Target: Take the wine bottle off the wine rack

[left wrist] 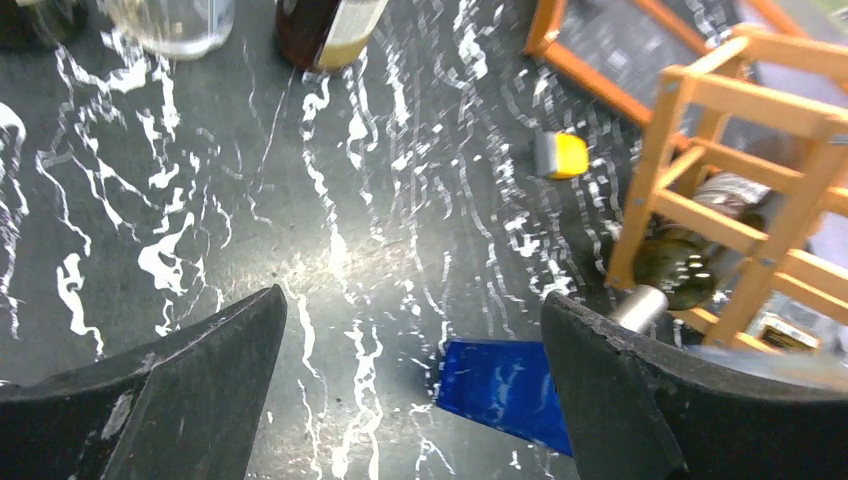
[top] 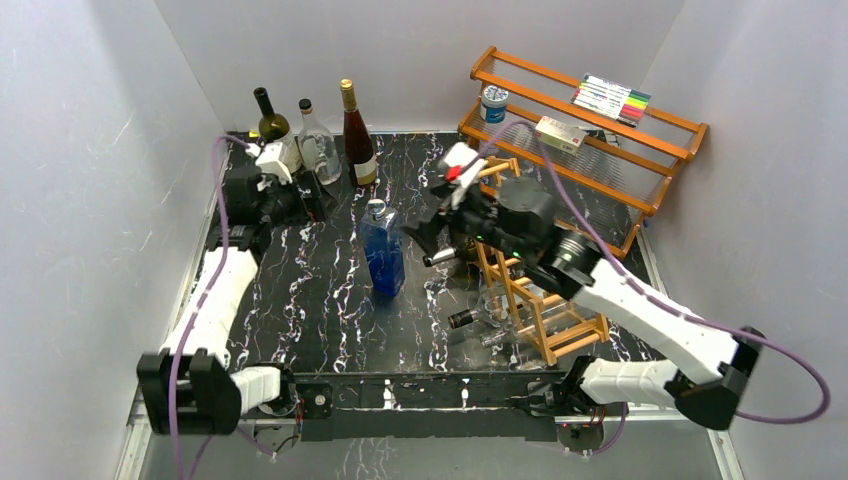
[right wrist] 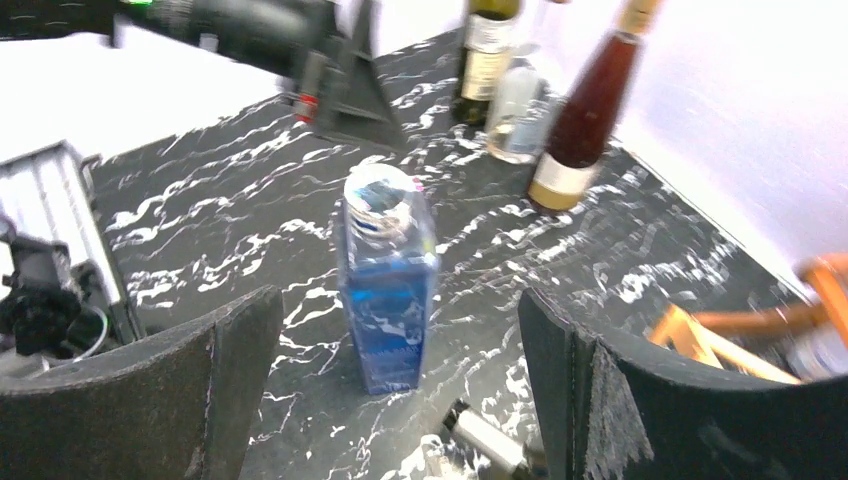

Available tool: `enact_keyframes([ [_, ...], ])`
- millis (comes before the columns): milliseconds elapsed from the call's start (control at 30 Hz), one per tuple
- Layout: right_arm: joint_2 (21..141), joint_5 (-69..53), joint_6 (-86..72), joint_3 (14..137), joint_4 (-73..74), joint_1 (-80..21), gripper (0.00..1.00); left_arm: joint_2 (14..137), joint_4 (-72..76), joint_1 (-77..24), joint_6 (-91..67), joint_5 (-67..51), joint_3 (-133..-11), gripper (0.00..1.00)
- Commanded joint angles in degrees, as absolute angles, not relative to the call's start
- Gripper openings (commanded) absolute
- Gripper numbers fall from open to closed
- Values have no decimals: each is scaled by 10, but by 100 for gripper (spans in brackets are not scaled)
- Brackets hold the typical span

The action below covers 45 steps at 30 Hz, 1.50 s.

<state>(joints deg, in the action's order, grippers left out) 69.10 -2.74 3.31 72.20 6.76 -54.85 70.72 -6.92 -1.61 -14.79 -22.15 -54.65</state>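
The wine rack [top: 540, 300] of orange-brown bars stands on the right of the dark marbled table; it also shows in the left wrist view [left wrist: 740, 170]. A dark wine bottle lies in it, and its silver-capped neck [top: 463, 319] pokes out to the left, seen in the left wrist view [left wrist: 660, 285] and the right wrist view [right wrist: 485, 435]. My right gripper [top: 430, 238] is open and empty, above the rack's left end [right wrist: 400, 370]. My left gripper [top: 303, 200] is open and empty at the back left [left wrist: 415, 370], far from the rack.
A blue square bottle [top: 382, 252] stands mid-table between the arms. Three upright bottles [top: 315, 135] stand at the back left. A two-tier wooden shelf [top: 600, 140] with a can and boxes stands at the back right. A small yellow object [left wrist: 560, 155] lies near the rack.
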Motion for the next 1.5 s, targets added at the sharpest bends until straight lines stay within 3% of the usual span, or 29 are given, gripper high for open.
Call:
enact_keyframes([
  [0,597,165,-47,680,88,-547,98,585,-156,-15,-147,-229,-608,98],
  [267,528,233,-71,668,144,-547,98,552,-210,-37,-199,-382,-670,98],
  [600,521,225,-59,673,146,-547,98,575,-227,-235,-206,-178,-732,98],
  [1267,527,221,-49,685,141,-546,98,627,-287,-432,-139,137,-730,98],
  [1467,522,218,-49,681,147,-547,98,669,-298,-471,-126,202,-731,92],
])
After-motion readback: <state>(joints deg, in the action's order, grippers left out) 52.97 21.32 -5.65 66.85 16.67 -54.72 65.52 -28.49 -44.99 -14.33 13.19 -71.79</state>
